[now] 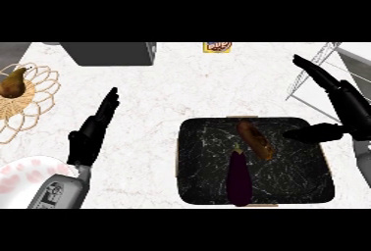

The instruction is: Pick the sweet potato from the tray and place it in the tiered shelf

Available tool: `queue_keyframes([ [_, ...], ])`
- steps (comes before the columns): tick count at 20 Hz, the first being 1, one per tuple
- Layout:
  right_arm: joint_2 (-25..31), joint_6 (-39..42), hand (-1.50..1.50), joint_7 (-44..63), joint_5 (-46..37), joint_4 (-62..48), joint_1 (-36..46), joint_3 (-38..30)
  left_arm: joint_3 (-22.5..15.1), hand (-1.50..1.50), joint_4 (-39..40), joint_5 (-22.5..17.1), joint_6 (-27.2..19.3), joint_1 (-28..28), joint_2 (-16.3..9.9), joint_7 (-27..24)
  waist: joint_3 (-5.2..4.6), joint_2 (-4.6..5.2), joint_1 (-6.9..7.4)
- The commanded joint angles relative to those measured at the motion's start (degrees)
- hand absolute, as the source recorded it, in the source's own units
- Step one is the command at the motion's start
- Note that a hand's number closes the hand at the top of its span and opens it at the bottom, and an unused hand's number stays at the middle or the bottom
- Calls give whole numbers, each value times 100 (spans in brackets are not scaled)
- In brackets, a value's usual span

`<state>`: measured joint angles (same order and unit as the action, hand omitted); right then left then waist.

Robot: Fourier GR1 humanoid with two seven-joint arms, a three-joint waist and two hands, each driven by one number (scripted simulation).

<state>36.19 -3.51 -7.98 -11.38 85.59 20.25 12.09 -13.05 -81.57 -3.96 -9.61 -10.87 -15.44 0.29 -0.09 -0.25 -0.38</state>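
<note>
Head view, looking steeply down on a white marbled tabletop (188, 83). At the far left a brown pear (12, 82) rests on a round woven wicker trivet (33, 105), and a white plate with pink spots (22, 174) shows at the near left edge. Just right of these, the left robot hand (92, 130) rests open with straight fingers pointing away, holding nothing. At the far edge sit a grey box (109, 53) and a small yellow packet (217, 46).

Right of centre lies a square black marbled tray (304, 188). In it, a long dark purple eggplant (240, 179) lies lengthwise, and just beyond it, near the tray's middle, lies the orange-brown sweet potato (255, 138), angled from far left to near right. The sweet potato is a short, tapered, rough-skinned root. It is probably stiff, moderately heavy and not fragile, with matte skin that should not slip much. The thick middle looks like the best place to grip, across its narrow width, clear of the eggplant's stem.

The right robot hand (344, 110) hovers over the tray's right side, open and empty, fingers stretched away and thumb pointing left toward the sweet potato without touching it. Behind it, at the far right, stands the tiered shelf of thin white wire (313, 68).
</note>
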Motion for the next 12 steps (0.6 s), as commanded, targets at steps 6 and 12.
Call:
queue_keyframes([
  [6,371,940,-150,2730,-1248,1707,273,1094,134,0,228,-20,141,13,74,-204,-7,-4,-1],
  [12,441,2180,-150,4427,-1985,2344,661,2101,95,0,76,96,49,-114,93,76,-9,-20,8],
])
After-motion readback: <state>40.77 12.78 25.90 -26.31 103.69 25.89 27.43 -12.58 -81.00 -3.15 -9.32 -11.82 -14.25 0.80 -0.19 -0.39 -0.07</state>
